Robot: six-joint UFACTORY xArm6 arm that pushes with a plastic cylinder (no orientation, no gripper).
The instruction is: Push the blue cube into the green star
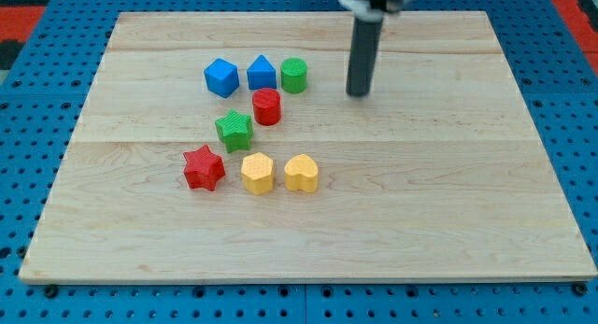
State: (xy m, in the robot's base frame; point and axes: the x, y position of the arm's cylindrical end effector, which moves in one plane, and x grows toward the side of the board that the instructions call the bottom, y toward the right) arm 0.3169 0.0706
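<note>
The blue cube (221, 77) sits on the wooden board at the upper left of the block group. The green star (234, 129) lies below it and slightly to the right, apart from it. My tip (358, 93) is at the end of the dark rod, to the right of the whole group, about level with the green cylinder (294, 75). It touches no block.
A blue triangular block (263, 74) stands between the blue cube and the green cylinder. A red cylinder (267, 106) is right of the green star. A red star (204, 168), a yellow hexagon (257, 173) and a yellow heart (301, 173) lie in a row below. The board's edge (308, 279) borders blue pegboard.
</note>
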